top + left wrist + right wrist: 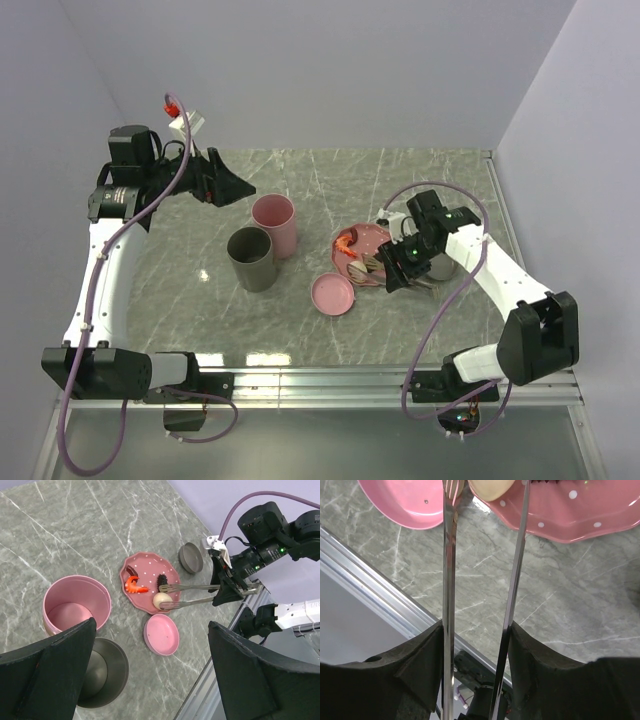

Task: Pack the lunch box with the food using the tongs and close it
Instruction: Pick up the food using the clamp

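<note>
My right gripper (477, 630) is shut on the tongs (449, 580), one pad pressing each slim metal arm. The tongs (195, 586) reach left over the pink speckled plate (145, 562), and their tips sit on either side of the cream egg-shaped lump (160, 599). On the same plate lie the orange-red shrimp (134, 585) and the dark sausage stick (162, 581). The lunch box stands left of the plate as an open pink container (273, 224) and an open grey one (251, 258). My left gripper (235, 188) hangs open and empty, high at the back left.
A pink lid (332, 294) lies upside down just in front of the plate. A grey lid (191, 557) lies beyond the plate, near the right arm. The table's metal front rail (380, 600) runs well in front of the tongs. White walls close in the back and the right.
</note>
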You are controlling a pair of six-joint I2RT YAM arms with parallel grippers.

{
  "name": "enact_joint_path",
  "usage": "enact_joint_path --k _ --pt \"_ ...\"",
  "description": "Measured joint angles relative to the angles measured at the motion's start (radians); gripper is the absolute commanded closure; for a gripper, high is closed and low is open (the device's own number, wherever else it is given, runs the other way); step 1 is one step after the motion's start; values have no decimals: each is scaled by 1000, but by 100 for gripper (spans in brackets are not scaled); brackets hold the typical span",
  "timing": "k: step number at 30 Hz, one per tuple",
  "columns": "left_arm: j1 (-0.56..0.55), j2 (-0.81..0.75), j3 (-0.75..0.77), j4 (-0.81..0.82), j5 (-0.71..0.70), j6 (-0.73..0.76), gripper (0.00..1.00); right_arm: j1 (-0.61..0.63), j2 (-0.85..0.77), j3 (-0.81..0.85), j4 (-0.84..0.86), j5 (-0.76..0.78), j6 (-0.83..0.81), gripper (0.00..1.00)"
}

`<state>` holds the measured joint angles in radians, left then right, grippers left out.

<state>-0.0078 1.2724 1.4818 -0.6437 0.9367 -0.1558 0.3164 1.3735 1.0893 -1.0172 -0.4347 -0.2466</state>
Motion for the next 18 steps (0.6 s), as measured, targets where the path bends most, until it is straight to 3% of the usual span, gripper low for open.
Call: enact_joint_path --k 13,18 --pt "0 0 -5 12 0 -14 1 9 21 -12 26 8 15 50" --pt "0 0 -5 12 0 -15 1 9 24 -10 27 7 18 58"
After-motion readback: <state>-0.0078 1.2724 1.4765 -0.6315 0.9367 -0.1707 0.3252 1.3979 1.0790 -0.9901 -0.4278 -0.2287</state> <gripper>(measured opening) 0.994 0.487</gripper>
